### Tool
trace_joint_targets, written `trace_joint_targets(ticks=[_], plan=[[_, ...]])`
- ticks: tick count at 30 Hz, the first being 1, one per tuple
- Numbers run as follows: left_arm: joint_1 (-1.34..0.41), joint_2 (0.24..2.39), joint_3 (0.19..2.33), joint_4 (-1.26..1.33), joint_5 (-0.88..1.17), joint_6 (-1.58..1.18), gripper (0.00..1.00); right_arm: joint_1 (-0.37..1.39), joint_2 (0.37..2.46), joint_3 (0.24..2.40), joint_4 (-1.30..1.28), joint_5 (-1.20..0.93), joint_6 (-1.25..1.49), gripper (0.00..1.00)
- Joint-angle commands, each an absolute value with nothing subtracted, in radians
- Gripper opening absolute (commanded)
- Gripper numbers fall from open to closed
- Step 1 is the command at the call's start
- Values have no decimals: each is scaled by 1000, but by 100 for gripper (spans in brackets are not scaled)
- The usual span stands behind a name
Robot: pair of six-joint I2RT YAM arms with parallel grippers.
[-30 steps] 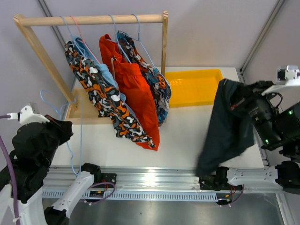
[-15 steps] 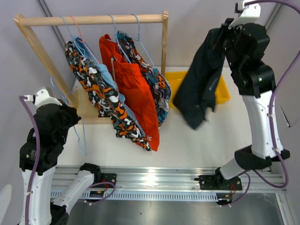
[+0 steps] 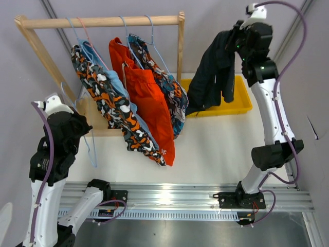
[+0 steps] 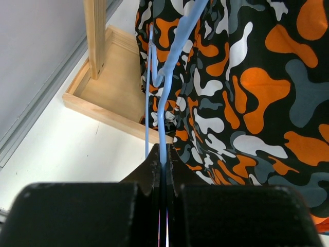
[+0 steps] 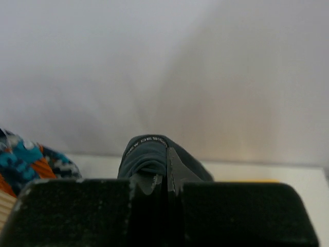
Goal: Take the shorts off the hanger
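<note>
Soft fabric shorts are showing in five pairs. The orange-black-white camouflage pair [image 3: 110,105] is hanging longest on the wooden rack [image 3: 103,21]. At its three o'clock the red-orange pair [image 3: 149,98] is draping down with a drawstring. The blue-orange-white patterned pair [image 3: 172,95] is hanging further toward three o'clock, and the light blue pair [image 3: 110,77] is peeking out behind the camouflage. The dark navy-black pair [image 3: 213,72] is dangling crumpled, off the rack, at the rack's three o'clock.

The right hand [image 3: 237,38] is clenching the dark navy-black pair by its waistband. The cloth is falling toward seven o'clock from the fingers, and its hem is crossing in front of the yellow tray [image 3: 241,100]. In the right wrist view the fingers are pinching a fold of that fabric. The left hand [image 4: 163,154], at eight o'clock of the camouflage pair, is grasping a bare blue hanger [image 4: 163,103] by its wire, just beside the patterned cloth.

The white bench [image 3: 216,149] is carrying the rack's base and the tray. Pale grey walls [image 3: 216,15] are closing in at twelve o'clock. A metal rail [image 3: 169,193] is running along six o'clock.
</note>
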State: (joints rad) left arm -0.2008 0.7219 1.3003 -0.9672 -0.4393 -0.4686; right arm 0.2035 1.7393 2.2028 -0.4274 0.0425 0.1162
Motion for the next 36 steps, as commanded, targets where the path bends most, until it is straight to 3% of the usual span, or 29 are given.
trace_joint_targets(ticks=[1,8,9,11,12,16,26,36], plan=[[-203,727,1295,-896,-454,-454,0,196,1711,1990,-241,12,164,0],[-202,767,1356,-896,-501,-442,0,144,1781,1617,-22,-71,284,0],[-202,772,1388,-902,-512,-436,0,143,1793,1606,-40,-72,294,13],[-203,788,1417,-917,-540,-411,0,144,1822,1612,-77,-42,319,64],[-204,795,1461,-920,-564,-400,0,147,1824,1615,-125,-19,325,99],[-202,828,1537,-914,-595,-339,0,150,1732,1501,-161,31,371,99],[-170,997,1719,-796,-534,-235,0,276,1249,1057,-118,35,425,99],[-66,1239,1862,-689,-482,-195,0,357,1023,937,-193,11,410,99]])
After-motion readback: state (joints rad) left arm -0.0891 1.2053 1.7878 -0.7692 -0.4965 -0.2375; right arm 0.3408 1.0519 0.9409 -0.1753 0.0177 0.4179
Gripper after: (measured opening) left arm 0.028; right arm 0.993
